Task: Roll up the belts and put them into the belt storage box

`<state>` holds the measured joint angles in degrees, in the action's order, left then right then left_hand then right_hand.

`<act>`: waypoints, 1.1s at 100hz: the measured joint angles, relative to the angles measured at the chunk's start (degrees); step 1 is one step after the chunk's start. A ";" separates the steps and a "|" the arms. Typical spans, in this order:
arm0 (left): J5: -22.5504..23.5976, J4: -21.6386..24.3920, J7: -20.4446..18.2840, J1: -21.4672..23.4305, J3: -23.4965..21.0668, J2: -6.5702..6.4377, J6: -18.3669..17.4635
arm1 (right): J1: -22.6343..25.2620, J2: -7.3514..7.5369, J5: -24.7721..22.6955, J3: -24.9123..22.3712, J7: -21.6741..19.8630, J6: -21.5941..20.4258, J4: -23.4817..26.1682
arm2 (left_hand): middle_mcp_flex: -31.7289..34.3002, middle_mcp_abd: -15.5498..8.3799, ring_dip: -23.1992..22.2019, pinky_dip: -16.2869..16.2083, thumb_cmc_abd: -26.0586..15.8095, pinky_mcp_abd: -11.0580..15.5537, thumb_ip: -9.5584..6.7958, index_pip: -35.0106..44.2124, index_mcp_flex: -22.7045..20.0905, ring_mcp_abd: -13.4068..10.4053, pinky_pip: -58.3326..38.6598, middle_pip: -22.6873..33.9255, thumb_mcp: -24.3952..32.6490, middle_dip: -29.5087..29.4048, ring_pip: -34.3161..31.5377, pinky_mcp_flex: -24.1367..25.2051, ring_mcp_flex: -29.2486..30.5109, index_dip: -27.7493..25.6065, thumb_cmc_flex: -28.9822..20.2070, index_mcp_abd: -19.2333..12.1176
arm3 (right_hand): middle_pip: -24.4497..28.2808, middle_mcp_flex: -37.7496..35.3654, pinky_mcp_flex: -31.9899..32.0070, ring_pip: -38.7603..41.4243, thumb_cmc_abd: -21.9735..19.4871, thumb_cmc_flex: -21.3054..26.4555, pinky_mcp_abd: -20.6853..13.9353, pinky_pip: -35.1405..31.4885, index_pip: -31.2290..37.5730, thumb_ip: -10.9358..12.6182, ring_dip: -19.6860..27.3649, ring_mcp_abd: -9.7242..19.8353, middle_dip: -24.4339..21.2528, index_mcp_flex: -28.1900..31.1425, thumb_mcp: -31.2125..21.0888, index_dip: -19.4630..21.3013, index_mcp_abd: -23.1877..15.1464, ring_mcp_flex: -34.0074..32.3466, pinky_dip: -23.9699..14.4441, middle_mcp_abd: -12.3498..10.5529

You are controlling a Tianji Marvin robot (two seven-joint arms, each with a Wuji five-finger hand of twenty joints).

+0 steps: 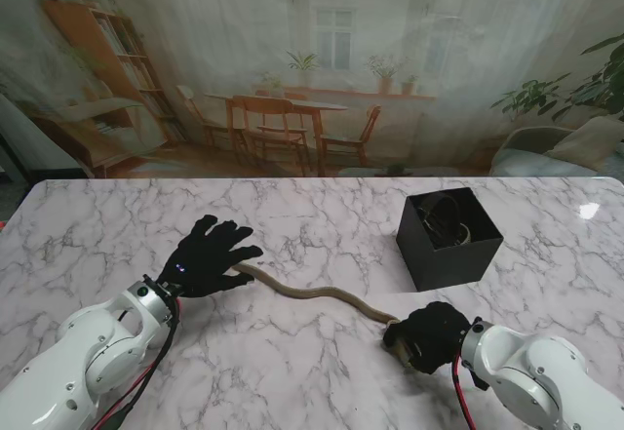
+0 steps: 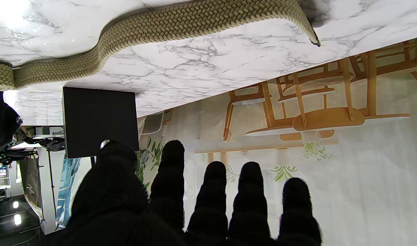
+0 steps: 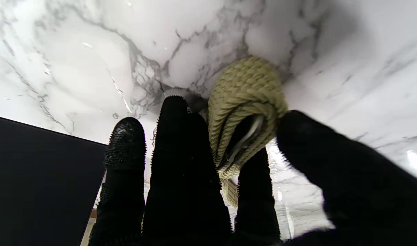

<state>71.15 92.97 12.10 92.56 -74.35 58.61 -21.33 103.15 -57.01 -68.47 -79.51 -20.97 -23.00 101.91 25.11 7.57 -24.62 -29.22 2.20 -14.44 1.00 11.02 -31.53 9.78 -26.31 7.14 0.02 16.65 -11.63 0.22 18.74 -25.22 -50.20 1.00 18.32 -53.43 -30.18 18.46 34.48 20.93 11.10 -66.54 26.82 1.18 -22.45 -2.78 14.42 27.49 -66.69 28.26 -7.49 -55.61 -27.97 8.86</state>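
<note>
A woven tan belt (image 1: 312, 293) lies in a wavy line across the marble counter (image 1: 117, 225), from the left hand (image 1: 207, 256) to the right hand (image 1: 429, 335). The left hand is flat and released, its five fingers (image 2: 172, 164) spread apart and holding nothing. In the stand's view its thumb side overlaps the left end of the belt, but the hand is held above the counter and does not touch the belt. In the left wrist view the belt (image 2: 153, 34) runs over the marble just beyond the fingertips, and its pointed tip lies free on the counter.

The right hand is half open and loosening around the other end of the belt. In the right wrist view this end is wound into a small coil (image 3: 244, 109), which stands on its edge on the counter. The thumb is on one side of the coil and the other fingers (image 3: 176, 136) are on the other side, so the roll is between them. A pale metal part, perhaps the buckle, shows in the middle of the coil.

The black box (image 1: 448, 238) stands on the counter farther from the robot than the right hand, a little to the right of it and apart from it. It is open at the top, and something dark and curled lies inside; what it is cannot be made out. The belt is fully outside the box.
</note>
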 measured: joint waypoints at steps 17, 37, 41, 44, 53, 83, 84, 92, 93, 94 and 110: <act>-0.08 -0.02 0.01 0.00 -0.01 0.01 0.01 | -0.13 0.31 0.17 -0.20 -4.12 -0.24 1.33 | 0.00 0.00 0.00 0.00 0.00 0.00 0.00 0.00 0.00 0.00 0.00 0.00 -0.01 0.00 0.00 0.01 0.00 0.00 0.00 0.00 | -0.53 7.89 4.29 -2.78 0.58 2.38 -0.60 3.37 -3.51 5.44 1.38 0.67 -0.89 -5.53 -5.66 0.60 2.18 5.80 0.04 0.57; -0.08 -0.03 0.02 -0.01 -0.04 0.01 0.01 | -0.01 0.51 2.09 -0.53 -6.78 0.07 2.18 | 0.00 0.00 0.00 0.00 0.00 -0.01 0.00 0.00 0.00 0.00 0.01 0.00 -0.01 0.00 0.00 0.02 0.00 0.00 0.00 0.00 | -4.31 13.45 6.53 -4.17 0.56 2.41 -0.40 5.59 -8.62 8.30 3.02 0.17 -4.77 -6.64 -7.81 0.46 5.35 9.94 0.68 3.58; -0.08 -0.03 0.02 -0.01 -0.05 0.02 0.01 | 0.02 0.52 1.42 -0.56 -6.64 0.07 2.26 | 0.00 0.00 0.00 0.00 0.00 -0.01 0.00 0.00 0.00 0.00 0.01 0.00 -0.01 0.00 0.00 0.02 0.00 0.00 0.00 0.00 | -4.37 13.45 6.54 -4.17 0.56 4.67 -0.40 5.59 -8.66 8.37 3.24 0.17 -4.81 -6.64 -9.02 0.46 5.44 9.94 0.70 3.59; -0.08 -0.03 0.03 -0.01 -0.05 0.02 0.01 | 0.03 0.52 0.47 -0.55 -6.28 0.00 2.26 | 0.00 0.00 0.00 0.00 0.00 -0.01 0.00 0.00 0.00 0.00 0.01 0.00 -0.01 0.00 0.00 0.03 0.00 0.00 0.00 0.00 | -4.38 13.45 6.46 -4.17 0.56 7.58 -0.40 5.59 -8.68 8.25 3.27 0.17 -4.82 -6.64 -9.86 0.49 5.44 9.94 0.79 3.59; -0.07 -0.03 0.03 -0.01 -0.05 0.02 0.00 | 0.03 0.53 -3.25 -0.44 -3.34 -0.48 2.05 | 0.00 0.00 0.00 0.00 0.00 -0.01 0.00 0.00 0.00 0.00 0.01 0.00 -0.01 0.00 0.00 0.03 0.00 0.00 0.00 0.00 | -4.38 13.46 5.66 -4.17 1.74 16.83 -2.02 5.60 -8.68 2.70 3.28 0.52 -4.82 -6.64 -10.37 1.09 5.44 9.94 1.30 3.59; -0.03 -0.03 0.03 0.00 -0.06 0.02 0.00 | -0.40 0.54 -8.11 0.63 1.51 -0.51 0.55 | 0.00 0.00 0.00 0.00 0.00 -0.01 0.00 0.00 0.00 0.00 0.02 0.00 0.00 0.00 0.01 0.03 0.00 0.00 0.00 0.00 | 2.57 11.32 1.90 -4.42 2.29 26.12 -5.03 -0.89 -2.11 -8.21 3.28 3.49 -1.38 -6.62 -10.36 2.26 2.85 5.54 16.01 1.26; -0.03 -0.03 0.03 0.00 -0.06 0.02 0.00 | -0.41 0.54 -8.48 0.67 1.87 -0.51 0.48 | 0.00 0.00 0.00 0.00 0.00 -0.01 0.00 0.00 0.00 0.00 0.02 0.00 -0.01 0.00 0.01 0.03 0.00 0.00 0.00 0.00 | 2.78 11.11 1.67 -4.40 2.29 26.12 -5.07 -1.03 -1.95 -8.47 3.28 3.60 -1.35 -6.61 -10.36 2.41 2.59 5.51 16.11 1.02; -0.03 -0.03 0.04 0.00 -0.06 0.02 0.00 | -0.61 0.57 -10.03 1.02 4.57 -0.53 -0.29 | 0.00 0.00 0.00 0.00 0.00 -0.01 0.00 0.00 0.00 0.00 0.02 0.00 -0.01 0.00 0.01 0.03 0.00 0.00 0.00 0.00 | 3.96 8.70 -0.45 -3.05 2.32 26.12 -5.69 -2.84 1.57 -9.01 2.69 4.50 -1.16 -6.53 -9.87 3.37 0.06 3.34 16.83 -1.11; -0.03 -0.03 0.04 0.00 -0.06 0.02 0.00 | -0.65 0.58 -10.01 1.06 4.76 -0.53 -0.40 | 0.00 0.00 0.00 0.00 0.00 -0.01 0.00 0.00 0.00 0.00 0.02 0.00 -0.01 0.00 0.01 0.03 0.00 0.00 0.00 0.00 | 3.96 8.26 -0.87 -2.96 2.32 26.10 -6.00 -2.85 1.86 -9.01 2.25 4.74 -1.12 -6.53 -9.38 3.40 -0.12 2.91 16.83 -1.36; -0.03 -0.03 0.04 0.00 -0.06 0.02 0.00 | -0.69 0.58 -9.98 1.12 4.94 -0.53 -0.51 | 0.00 0.00 0.00 0.00 0.00 -0.01 0.00 0.00 0.00 0.00 0.02 0.00 -0.01 0.00 0.01 0.03 0.00 0.00 0.00 0.00 | 3.98 7.80 -1.22 -2.95 2.32 26.07 -6.30 -3.08 2.34 -9.01 1.94 4.83 -1.10 -6.53 -8.85 3.40 -0.46 2.80 16.83 -1.56; -0.03 -0.02 0.04 0.00 -0.06 0.02 0.00 | -1.22 0.61 -9.58 2.07 9.98 0.11 -2.62 | 0.00 0.00 0.00 0.00 0.00 -0.01 0.00 0.00 0.00 0.00 0.02 0.00 -0.01 0.00 0.01 0.04 0.00 0.00 0.00 0.00 | 4.87 -0.31 -8.56 -1.55 2.93 25.08 -9.67 -3.26 5.76 -10.94 -3.50 5.80 -0.67 -2.36 -3.30 3.48 -4.00 -4.41 11.52 -4.50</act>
<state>71.13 92.95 12.13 92.56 -74.40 58.63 -21.33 101.93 -56.40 -78.04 -77.44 -10.99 -22.90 99.29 25.11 7.57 -24.62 -29.22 2.20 -14.45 1.00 11.02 -31.53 9.78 -26.29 7.14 0.02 16.65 -11.63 0.26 18.74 -25.22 -50.19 1.00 23.19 -53.74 -38.74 16.92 37.41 46.01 1.44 -69.80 32.58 -9.76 -25.94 3.02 13.75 25.13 -69.98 31.74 -11.49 -60.02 -16.46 4.36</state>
